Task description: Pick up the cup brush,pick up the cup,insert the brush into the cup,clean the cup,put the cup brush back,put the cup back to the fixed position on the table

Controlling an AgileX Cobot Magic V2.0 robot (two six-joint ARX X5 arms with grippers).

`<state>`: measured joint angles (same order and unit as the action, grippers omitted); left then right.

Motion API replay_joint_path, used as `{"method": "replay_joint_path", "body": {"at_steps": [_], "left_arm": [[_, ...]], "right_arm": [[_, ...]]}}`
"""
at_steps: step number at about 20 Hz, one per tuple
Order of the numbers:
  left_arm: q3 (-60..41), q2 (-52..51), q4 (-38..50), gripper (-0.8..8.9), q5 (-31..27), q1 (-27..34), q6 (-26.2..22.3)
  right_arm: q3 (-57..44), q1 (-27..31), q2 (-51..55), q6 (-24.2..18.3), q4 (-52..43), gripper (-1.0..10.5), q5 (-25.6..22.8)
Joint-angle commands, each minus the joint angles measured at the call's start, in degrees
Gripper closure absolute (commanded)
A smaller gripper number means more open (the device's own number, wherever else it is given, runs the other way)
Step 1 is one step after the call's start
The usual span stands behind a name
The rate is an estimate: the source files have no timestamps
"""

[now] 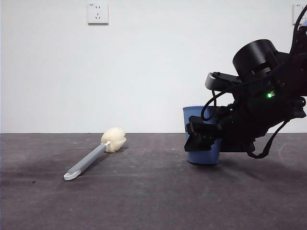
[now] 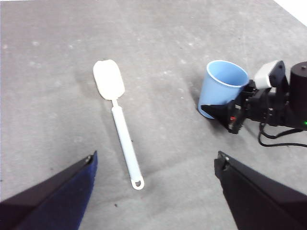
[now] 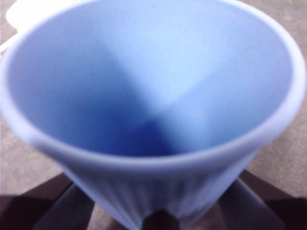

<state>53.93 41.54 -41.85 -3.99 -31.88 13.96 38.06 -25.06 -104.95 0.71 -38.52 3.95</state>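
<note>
- One cup [image 1: 194,117], a blue ribbed tumbler, stands upright on the counter [image 1: 144,201] between the jaws of the right gripper [image 1: 207,143], which reach in around its lower body from the side.
- The right wrist view looks straight down into the cup [image 3: 153,96]: its inside is bare blue plastic, nothing in it.
- The right gripper's two dark jaws sit one on each side of the ribbed wall near the base; whether they already press on it I cannot tell.
- One cup brush [image 1: 93,157] lies flat on the counter, well apart from the right gripper, on the cup's far side from it.
- In the left wrist view the cup brush [image 2: 120,129] lies ahead of the left gripper [image 2: 156,165], between the lines of its two jaws, the white looped end nearest that gripper and the cream sponge head farthest.
- The left gripper hangs above the counter [image 2: 57,48] with jaws spread wide, holding nothing.
- From there the cup [image 2: 221,86] and the right gripper [image 2: 229,115] show off to one side, beyond the brush's handle.
- Two white wall sockets sit high on the wall behind.
</note>
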Motion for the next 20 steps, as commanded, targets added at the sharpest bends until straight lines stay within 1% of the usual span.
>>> {"method": "replay_joint_path", "body": {"at_steps": [1,3,5,7,9,12,14,16,20], "left_arm": [[-0.28,-0.09,0.57,4.04,-0.46,0.11,-0.52],[-0.28,-0.09,0.2,4.04,-0.46,0.11,-0.5],[-0.28,-0.09,-0.24,4.04,-0.46,0.11,-0.5],[-0.28,-0.09,-0.31,4.04,-0.44,0.11,-0.5],[-0.28,-0.09,-0.76,4.04,-0.44,0.11,-0.5],[-0.28,-0.09,-1.77,4.04,-0.44,0.11,-0.5],[-0.28,-0.09,-2.16,4.04,-0.44,0.11,-0.5],[-0.31,-0.09,-2.54,4.04,-0.44,0.11,-0.52],[-0.28,-0.07,-2.6,4.04,-0.46,0.11,-0.52]], "right_arm": [[-0.87,-0.15,-1.9,-0.35,3.98,9.1,0.57],[-0.87,-0.15,-1.9,-0.35,5.62,7.2,0.57],[-0.87,-0.15,-1.9,-0.33,7.1,5.7,0.57],[-0.87,-0.15,-1.88,-0.33,8.24,5.0,0.5],[-0.87,-0.15,-1.86,-0.22,8.7,4.6,0.5],[-0.87,-0.17,-1.75,0.02,9.27,4.6,0.52],[-0.87,-0.17,-1.36,0.98,9.84,4.6,0.61],[-0.87,-0.17,-0.09,1.4,12.39,4.6,0.59],[-0.87,-0.22,5.03,1.38,21.49,4.6,0.63]]}}
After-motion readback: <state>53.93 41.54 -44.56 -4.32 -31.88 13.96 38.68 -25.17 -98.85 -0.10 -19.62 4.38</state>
